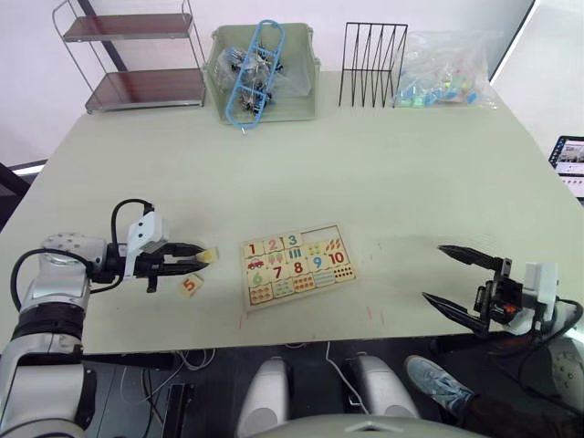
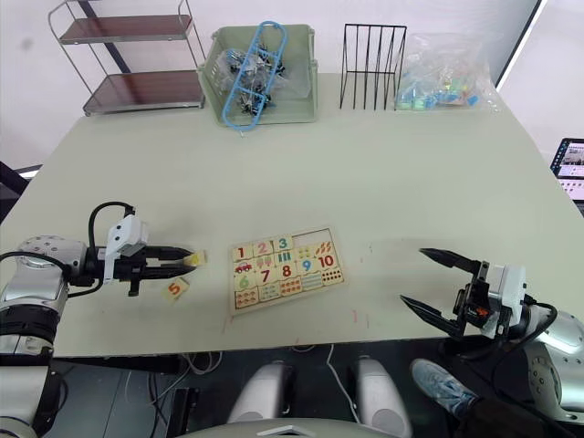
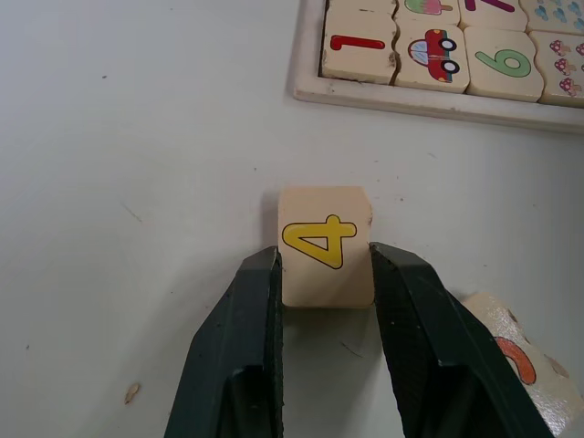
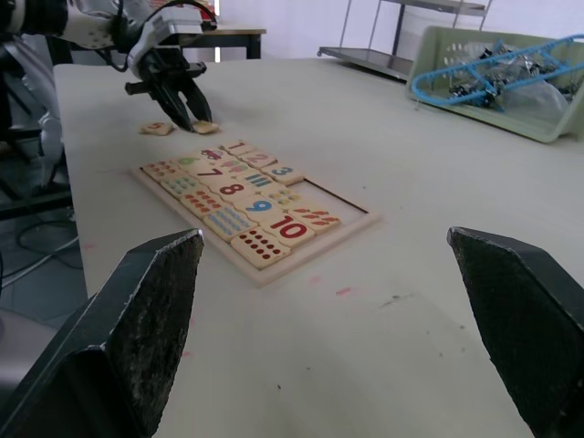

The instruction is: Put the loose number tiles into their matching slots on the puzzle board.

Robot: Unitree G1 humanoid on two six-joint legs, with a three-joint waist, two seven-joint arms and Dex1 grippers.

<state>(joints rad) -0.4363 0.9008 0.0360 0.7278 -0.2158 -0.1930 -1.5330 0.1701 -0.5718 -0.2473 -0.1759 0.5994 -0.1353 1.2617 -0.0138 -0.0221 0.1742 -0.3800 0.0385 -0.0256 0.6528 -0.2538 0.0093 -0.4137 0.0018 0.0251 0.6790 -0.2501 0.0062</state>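
The puzzle board (image 1: pixel 297 265) lies near the table's front edge, a little left of centre. Tiles 1, 2 and 3 sit in its far row. Beside the 3, two slots (image 1: pixel 319 234) show plain pale wood. Left of the board, my left gripper (image 1: pixel 203 255) is shut on the tile with a yellow 4 (image 3: pixel 326 246), one finger on each side, low at the table top. The tile with an orange 5 (image 1: pixel 189 285) lies flat just beside those fingers, nearer the front edge. My right gripper (image 1: pixel 433 272) hangs wide open to the right of the board, holding nothing.
Along the far edge stand a two-tier metal shelf (image 1: pixel 137 55), a green basket (image 1: pixel 265 64) with a blue hanger in it, a black wire rack (image 1: pixel 372 62) and a clear bag of small items (image 1: pixel 447 73). A tablet (image 1: pixel 570 160) lies at the right edge.
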